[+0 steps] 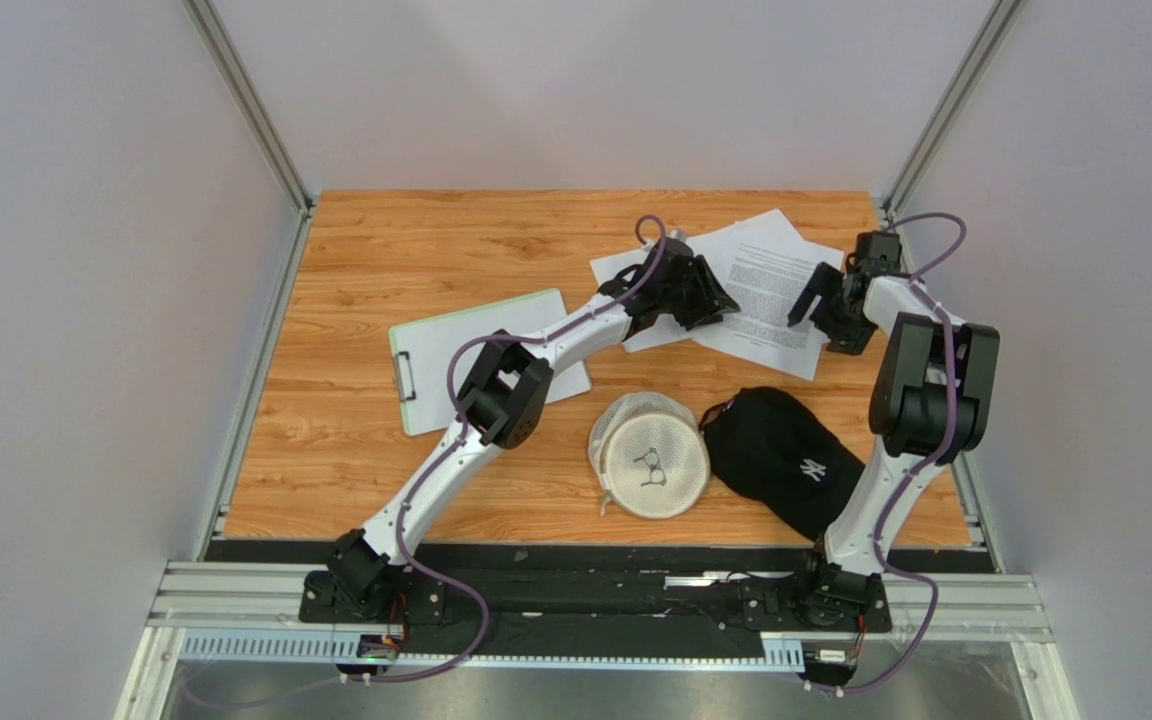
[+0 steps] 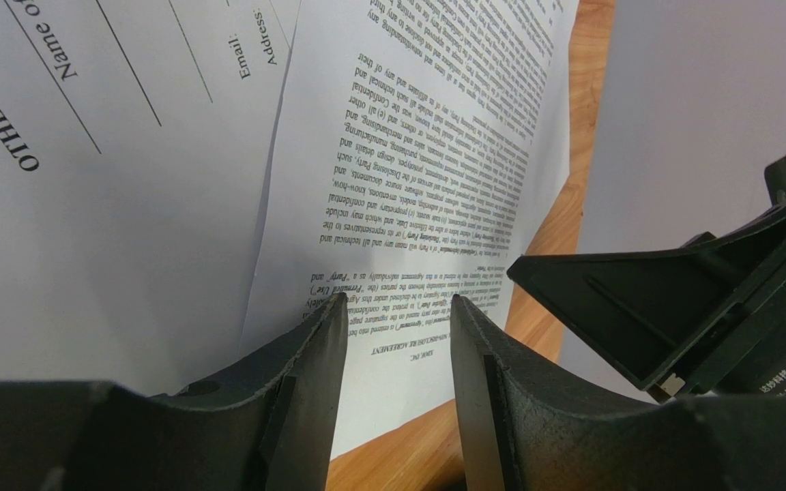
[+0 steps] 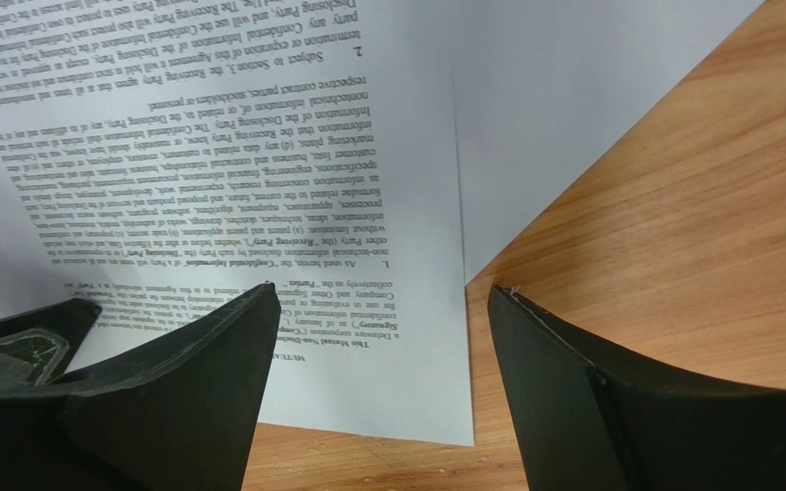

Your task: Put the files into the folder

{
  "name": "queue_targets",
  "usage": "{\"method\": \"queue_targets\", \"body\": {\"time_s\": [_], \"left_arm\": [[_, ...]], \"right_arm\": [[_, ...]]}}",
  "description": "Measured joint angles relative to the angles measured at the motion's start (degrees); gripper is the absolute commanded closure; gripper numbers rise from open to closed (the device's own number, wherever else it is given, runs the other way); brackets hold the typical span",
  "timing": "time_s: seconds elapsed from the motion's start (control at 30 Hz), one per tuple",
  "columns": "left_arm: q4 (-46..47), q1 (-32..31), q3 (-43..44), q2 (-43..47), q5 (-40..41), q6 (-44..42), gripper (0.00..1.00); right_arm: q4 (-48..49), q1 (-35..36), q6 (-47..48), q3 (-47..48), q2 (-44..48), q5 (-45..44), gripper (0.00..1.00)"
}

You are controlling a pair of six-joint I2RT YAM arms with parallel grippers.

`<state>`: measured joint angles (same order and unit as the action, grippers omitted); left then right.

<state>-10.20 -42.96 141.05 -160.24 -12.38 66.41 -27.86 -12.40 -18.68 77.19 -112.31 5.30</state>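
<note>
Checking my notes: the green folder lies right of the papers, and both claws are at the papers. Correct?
No. The top view shows the folder lying left of the papers; the left claw and right claw are at the papers.

3+ sheets (image 1: 770,293), 1 folder (image 1: 447,353), 1 blk cap (image 1: 778,450), 1 white mesh bag.

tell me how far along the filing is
Nothing is done yet: the folder lies without sheets, apart from the files, which sit in a loose pile. In hand: the left gripper and right gripper, the left closing and the right open, are at the pile, holding nothing. Left: moving every sheet onto the folder.
</note>
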Motion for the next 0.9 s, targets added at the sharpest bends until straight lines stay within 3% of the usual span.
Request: {"method": "queue_targets", "body": {"time_s": [0.4,0.9], "left_arm": [[-0.6,0.2,0.0,0.0,-1.1,1.0,0.51],[-0.8,0.4,0.0,0.0,-2.5,1.0,0.51]], "right_arm": [[7.5,0.0,-4.2,-3.2,0.5,11.9,0.18],[21.6,-1.4,-15.2,-15.3,6.2,26.1,0.13]]}}
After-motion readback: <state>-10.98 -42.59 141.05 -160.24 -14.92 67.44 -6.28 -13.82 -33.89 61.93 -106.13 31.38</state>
